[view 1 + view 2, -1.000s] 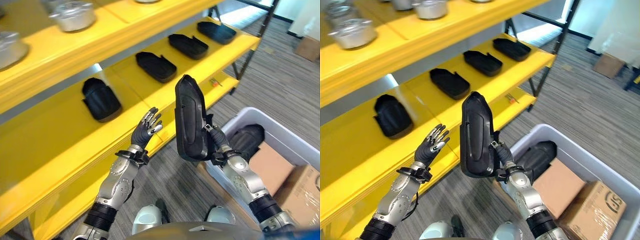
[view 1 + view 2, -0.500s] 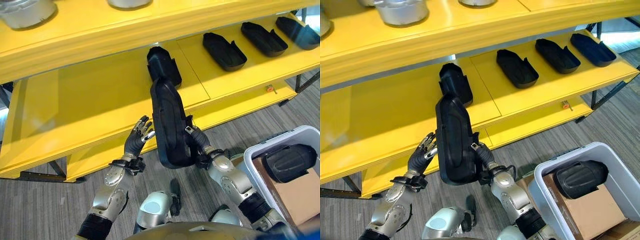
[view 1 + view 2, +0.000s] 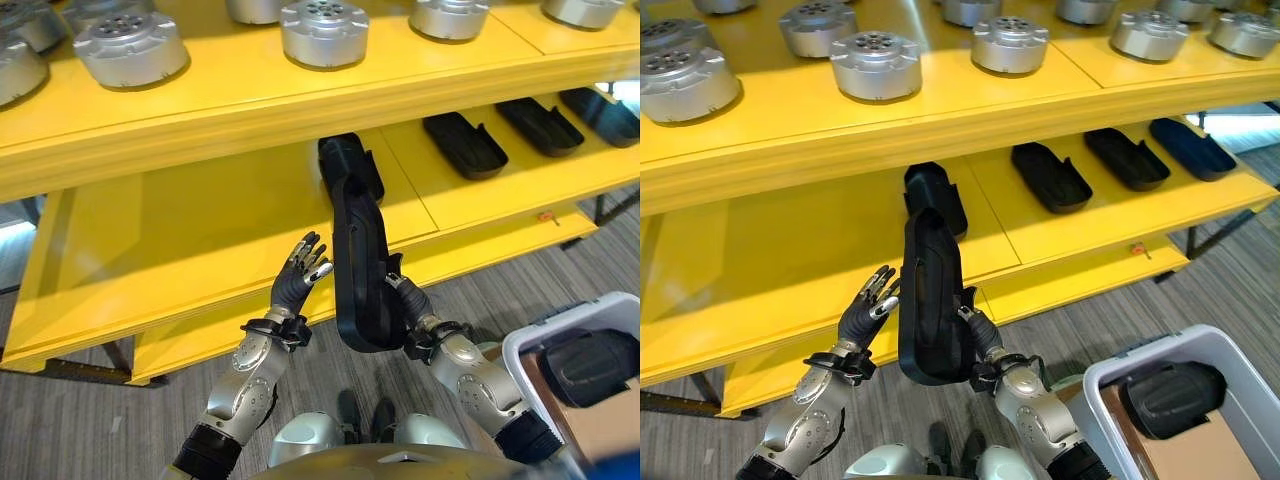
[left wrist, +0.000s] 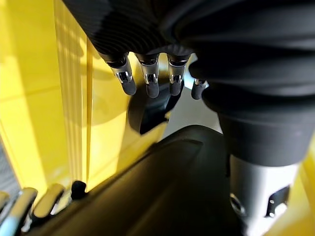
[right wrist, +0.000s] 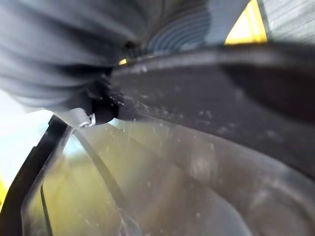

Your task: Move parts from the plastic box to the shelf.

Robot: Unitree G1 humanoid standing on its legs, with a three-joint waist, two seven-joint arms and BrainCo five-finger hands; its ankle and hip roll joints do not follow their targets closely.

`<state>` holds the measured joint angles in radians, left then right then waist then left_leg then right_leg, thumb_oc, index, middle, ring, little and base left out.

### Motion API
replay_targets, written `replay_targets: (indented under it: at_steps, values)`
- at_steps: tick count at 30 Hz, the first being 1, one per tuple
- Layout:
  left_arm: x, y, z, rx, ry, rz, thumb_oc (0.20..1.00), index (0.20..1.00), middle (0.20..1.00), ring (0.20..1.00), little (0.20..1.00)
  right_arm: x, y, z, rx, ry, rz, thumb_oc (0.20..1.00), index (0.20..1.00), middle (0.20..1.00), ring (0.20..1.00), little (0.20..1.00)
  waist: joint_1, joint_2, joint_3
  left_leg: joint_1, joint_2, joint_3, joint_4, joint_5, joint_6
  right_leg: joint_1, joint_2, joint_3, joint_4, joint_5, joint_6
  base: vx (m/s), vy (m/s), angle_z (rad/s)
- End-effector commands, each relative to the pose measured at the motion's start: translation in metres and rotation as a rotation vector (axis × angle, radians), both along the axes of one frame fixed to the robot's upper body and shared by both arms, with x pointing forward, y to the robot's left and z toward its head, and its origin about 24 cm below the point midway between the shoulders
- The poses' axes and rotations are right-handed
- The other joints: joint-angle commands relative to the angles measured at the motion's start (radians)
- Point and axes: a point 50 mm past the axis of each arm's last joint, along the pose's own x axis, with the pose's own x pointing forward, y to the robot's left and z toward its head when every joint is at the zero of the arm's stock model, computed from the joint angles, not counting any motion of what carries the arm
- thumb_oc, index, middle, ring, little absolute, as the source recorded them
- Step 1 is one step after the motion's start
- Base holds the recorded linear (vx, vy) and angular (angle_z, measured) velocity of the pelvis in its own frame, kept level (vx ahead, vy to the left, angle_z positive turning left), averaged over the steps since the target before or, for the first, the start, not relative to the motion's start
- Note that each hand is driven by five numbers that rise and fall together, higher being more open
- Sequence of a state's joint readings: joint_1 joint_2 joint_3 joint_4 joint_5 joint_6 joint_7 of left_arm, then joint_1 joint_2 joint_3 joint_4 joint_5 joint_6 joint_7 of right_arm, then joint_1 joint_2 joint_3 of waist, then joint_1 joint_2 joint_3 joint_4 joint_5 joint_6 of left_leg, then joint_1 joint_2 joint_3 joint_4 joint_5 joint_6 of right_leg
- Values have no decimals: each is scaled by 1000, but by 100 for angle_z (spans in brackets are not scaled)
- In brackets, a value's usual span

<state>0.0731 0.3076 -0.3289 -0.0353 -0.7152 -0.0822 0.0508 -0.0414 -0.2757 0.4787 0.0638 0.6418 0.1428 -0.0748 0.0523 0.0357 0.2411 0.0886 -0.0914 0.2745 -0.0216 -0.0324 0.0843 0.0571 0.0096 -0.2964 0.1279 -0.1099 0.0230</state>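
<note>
So compared with half a second back, the view has tipped up: the top shelf (image 3: 250, 95) with its row of round metal parts (image 3: 323, 30) now shows, and the plastic box (image 3: 1110, 385) has slid toward the lower right corner. That's mostly the head moving, not the things. The left hand (image 3: 300, 275) has come down a bit next to the long black part (image 3: 358, 265), fingers spread and straight, empty, just beside the part's edge.

Nearest in, the right hand (image 3: 410, 305) is clamped round the lower back of that black part, holding it upright on end in front of the middle shelf (image 3: 170, 235). Down at the lower right, the box holds another black part (image 3: 1170, 398) and a brown carton (image 3: 1180, 455).

Further out, on the middle shelf, one black part (image 3: 935, 195) lies right behind the held one, and three more (image 3: 1050, 175) sit in a row off to the right.

Step-wise this looks like the carry-to-shelf bit, with placing not yet done. Next move probably needs tipping the part flat and sliding it under the top shelf's lip onto the bare yellow stretch left of the others, maybe with the left hand steadying it.
</note>
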Motion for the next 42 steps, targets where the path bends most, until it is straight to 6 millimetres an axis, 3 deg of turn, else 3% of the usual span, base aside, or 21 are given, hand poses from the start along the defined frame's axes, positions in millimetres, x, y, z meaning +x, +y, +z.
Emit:
replay_targets:
  at_steps: [1, 3, 5, 6, 8, 9, 13, 15, 19, 20, 21, 22, 23, 27, 29, 31, 39, 42]
  values:
    - [2, -7, 21, -14, -105, -16, 1000, 1000, 1000, 1000, 1000, 16, 28, 43, 142, -222, 71, 200, 200, 200, 200, 200, 13, -44, -4, 59, 33, 78, 17, -39, -65, 7, -32, -37, -97, 112, 79, 93, -112, 38]
    - [2, -7, 20, -23, -98, -25, 1000, 1000, 1000, 1000, 1000, 18, 28, 45, 127, -241, 73, 200, 200, 200, 200, 200, 15, -47, -6, 48, 41, 100, 56, -52, -73, 25, -38, -58, -110, 105, 68, 94, -104, 17]
    - [1, -14, 20, -52, -104, -96, 1000, 1000, 1000, 1000, 1000, 28, 23, 48, 100, -265, 29, 200, 200, 200, 200, 200, -1, -51, 4, -15, 160, 216, 253, -107, -110, 73, -80, -102, -111, 70, 46, 163, -121, 30]
    - [2, -14, 21, -56, -109, -107, 1000, 1000, 1000, 1000, 1000, 31, 22, 49, 107, -264, 22, 200, 200, 200, 200, 200, -10, -49, 3, -19, 200, 234, 269, -101, -111, 72, -87, -111, -87, 51, 32, 130, 58, 98]
    - [2, -12, 24, -71, -126, -96, 1000, 1000, 1000, 1000, 1000, 33, 21, 48, 91, -253, 16, 200, 200, 200, 200, 200, -16, -45, -2, -3, 235, 231, 271, -89, -116, 69, -95, -119, -44, 17, 10, 127, 148, 58]
    - [1, -7, 24, -98, -116, -50, 1000, 1000, 1000, 1000, 1000, 33, 18, 43, 75, -238, 26, 200, 200, 200, 200, 200, -12, -46, -4, -11, 270, 194, 318, -57, -134, 74, -96, -105, -12, -16, -12, 91, 126, -40]
    - [0, -4, 23, -101, -102, -22, 1000, 1000, 1000, 1000, 1000, 31, 19, 41, 69, -233, 40, 200, 200, 200, 200, 200, -7, -51, -15, -18, 326, 152, 368, -8, -154, 61, -107, -91, 40, -55, -30, 58, 141, -43]
    - [-1, -6, 18, -107, -86, -34, 1000, 1000, 1000, 1000, 1000, 29, 15, 39, 52, -213, 34, 200, 200, 200, 200, 200, -16, -47, -28, -8, 425, 97, 341, 106, -190, 15, -149, -76, 148, -106, -49, 13, 544, -31]
    - [-1, -7, 16, -124, -83, -20, 1000, 1000, 1000, 1000, 1000, 30, 12, 37, 37, -196, 29, 200, 200, 200, 200, 200, -28, -40, -34, 5, 456, 82, 308, 157, -208, -17, -182, -74, 204, -123, -48, -35, 412, -11]
    - [0, -6, 16, -113, -94, -2, 1000, 1000, 1000, 1000, 1000, 30, 10, 36, 32, -192, 29, 200, 200, 200, 200, 200, -32, -34, -31, -20, 460, 66, 321, 173, -212, -24, -194, -62, 228, -132, -45, -45, 630, 6]
    - [2, -3, 14, -101, -88, 12, 1000, 1000, 1000, 1000, 1000, 30, 5, 33, 28, -179, 28, 200, 200, 200, 200, 200, -37, -23, -32, 1, 434, 107, 289, 108, -199, -29, -224, -81, 262, -144, -23, -29, 501, 17]
    - [2, -3, 14, -101, -88, 12, 1000, 1000, 1000, 1000, 1000, 30, 5, 33, 28, -179, 28, 200, 200, 200, 200, 200, -37, -23, -32, 1, 434, 107, 289, 108, -199, -29, -224, -81, 262, -144, -23, -8, 544, 24]
    - [3, -3, 11, -78, -66, 18, 1000, 1000, 1000, 1000, 1000, 28, 2, 29, 28, -168, 27, 200, 200, 200, 200, 200, -35, -12, -31, 10, 393, 113, 266, 55, -187, -24, -237, -85, 271, -139, -2, -2, 348, 39]
    - [-1, 0, 8, -24, -55, -23, 1000, 1000, 1000, 1000, 1000, 23, 3, 25, 37, -159, 2, 200, 200, 200, 200, 200, -12, -12, -22, 31, 300, 88, 202, -36, -142, -10, -248, -75, 248, -86, 53, -17, 359, 40]
    - [-3, 2, 8, -16, -64, -30, 1000, 1000, 1000, 1000, 1000, 23, 3, 25, 47, -152, -9, 200, 200, 200, 200, 200, 2, -9, -19, 28, 282, 74, 175, -22, -125, -10, -241, -75, 220, -50, 60, -62, 265, 33]
    - [-7, 4, 7, -25, -58, -29, 1000, 1000, 1000, 1000, 1000, 24, 7, 24, 50, -150, -11, 200, 200, 200, 200, 200, 28, -18, -9, 35, 264, 56, 143, -17, -113, 1, -249, -69, 176, -14, 92, -53, 308, 56]
    - [-3, -1, 14, -12, -77, -39, 1000, 1000, 1000, 1000, 1000, 24, 16, 32, 30, -190, 11, 200, 200, 200, 200, 200, 81, -39, 24, 4, 206, 60, 142, -35, -71, 15, -296, -95, 103, 51, 144, -99, 241, 9]
    - [-4, -3, 10, 7, -55, -56, 1000, 1000, 1000, 1000, 1000, 25, 18, 33, 30, -197, 5, 200, 200, 200, 200, 200, 102, -42, 34, 16, 192, 75, 129, -47, -70, 21, -309, -140, 106, 64, 156, -42, 123, 10]
